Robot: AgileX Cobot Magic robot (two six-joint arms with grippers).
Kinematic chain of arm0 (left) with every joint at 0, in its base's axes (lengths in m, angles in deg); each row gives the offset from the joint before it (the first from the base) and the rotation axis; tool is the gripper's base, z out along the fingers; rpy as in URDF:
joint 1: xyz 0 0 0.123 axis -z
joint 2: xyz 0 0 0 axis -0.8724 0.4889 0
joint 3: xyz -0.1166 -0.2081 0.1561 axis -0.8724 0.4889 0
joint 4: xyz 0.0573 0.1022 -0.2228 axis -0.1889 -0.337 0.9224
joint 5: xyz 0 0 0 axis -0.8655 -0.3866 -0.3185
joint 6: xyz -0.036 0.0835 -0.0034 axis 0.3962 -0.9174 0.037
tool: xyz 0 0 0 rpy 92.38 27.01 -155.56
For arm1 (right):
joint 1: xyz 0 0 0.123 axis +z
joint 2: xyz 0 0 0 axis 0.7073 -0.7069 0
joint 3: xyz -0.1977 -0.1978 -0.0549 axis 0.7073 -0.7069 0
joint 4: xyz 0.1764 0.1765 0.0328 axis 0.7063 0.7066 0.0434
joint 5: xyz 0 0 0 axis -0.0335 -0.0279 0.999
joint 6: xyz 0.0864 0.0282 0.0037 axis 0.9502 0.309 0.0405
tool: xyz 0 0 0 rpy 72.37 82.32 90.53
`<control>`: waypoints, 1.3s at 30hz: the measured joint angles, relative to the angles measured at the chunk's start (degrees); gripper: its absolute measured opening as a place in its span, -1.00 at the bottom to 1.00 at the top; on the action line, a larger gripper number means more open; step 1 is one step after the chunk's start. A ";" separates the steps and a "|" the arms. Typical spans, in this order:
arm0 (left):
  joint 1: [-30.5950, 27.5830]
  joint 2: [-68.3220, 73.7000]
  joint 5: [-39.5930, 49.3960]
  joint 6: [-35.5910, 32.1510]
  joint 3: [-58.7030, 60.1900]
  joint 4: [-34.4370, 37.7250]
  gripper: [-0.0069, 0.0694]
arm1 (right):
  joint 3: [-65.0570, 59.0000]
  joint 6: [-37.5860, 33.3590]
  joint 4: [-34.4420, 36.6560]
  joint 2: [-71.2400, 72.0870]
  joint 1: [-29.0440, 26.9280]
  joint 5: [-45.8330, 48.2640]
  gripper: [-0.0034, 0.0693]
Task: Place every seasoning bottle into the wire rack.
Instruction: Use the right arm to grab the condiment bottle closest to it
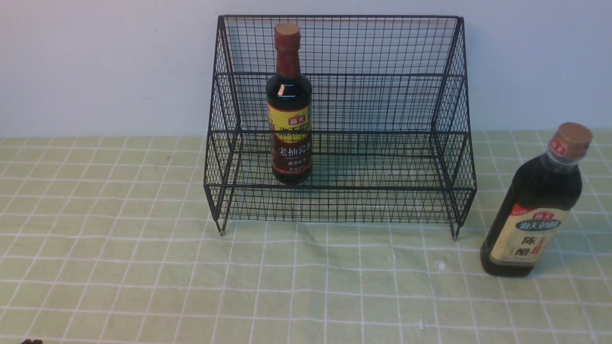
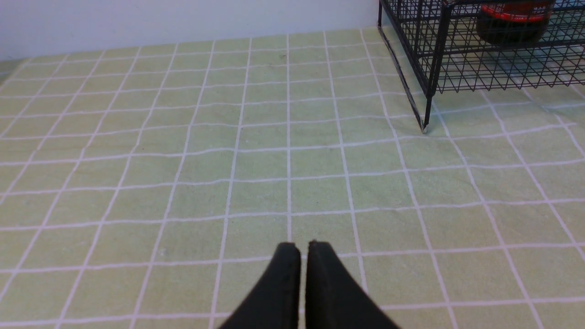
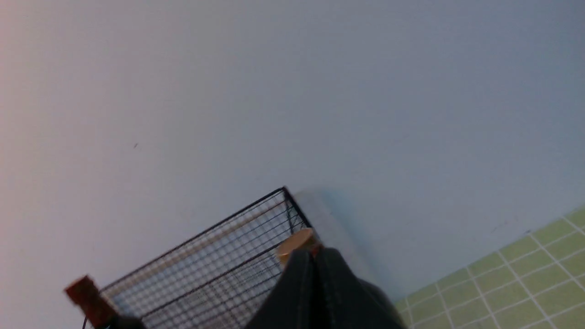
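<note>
- Front view: the rack [image 1: 339,17] stands at the desk's [image 1: 119,267] back edge, against the wall, open side forward so bottles can go in from the front. The slim bottle [image 1: 289,105] stands upright inside it, left of centre, on a lower tier. The larger bottle [image 1: 535,205] stands on the desk near the right edge, outside the rack and unplaced. No gripper is at either bottle.
- Left wrist view: the left gripper [image 2: 303,249] has its fingers pressed together, holding nothing, low over bare desk. It is well apart from the rack's front left foot [image 2: 425,128]. Judged parked, since no bottle remains on its side.
- Right wrist view: the right gripper [image 3: 314,253] is likewise pressed together and empty, aimed mostly at the wall. A tan cap [image 3: 297,242] shows just past its tips. Contact cannot be told. Judged: it must spread before taking the larger bottle.
</note>
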 joint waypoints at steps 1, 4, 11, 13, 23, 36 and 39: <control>0.00 0.00 0.00 0.00 0.00 0.00 -0.81 | 0.70 -0.16 -0.22 0.00 0.00 0.76 -0.95; 0.00 0.00 0.00 0.00 0.00 0.00 -0.81 | 14.43 -4.03 -3.60 -11.88 0.00 16.37 -0.95; 0.00 0.00 0.00 0.00 0.00 0.02 -0.81 | 39.67 -12.11 -7.21 -36.00 0.00 39.46 -0.89; 0.00 0.00 0.00 0.00 -0.05 0.02 -0.81 | 45.81 -13.87 -8.02 -42.09 0.00 42.92 -0.78; 0.00 0.00 0.00 0.00 -0.05 0.02 -0.81 | 63.03 -16.34 -8.24 -64.45 0.00 52.75 0.24; 0.00 0.00 0.03 0.00 -0.05 0.02 -0.81 | 63.70 -16.67 -10.71 -78.86 0.00 51.31 0.70; 0.00 0.00 0.03 0.00 -0.05 0.02 -0.81 | 63.70 -16.67 -11.48 -80.99 0.00 51.36 0.68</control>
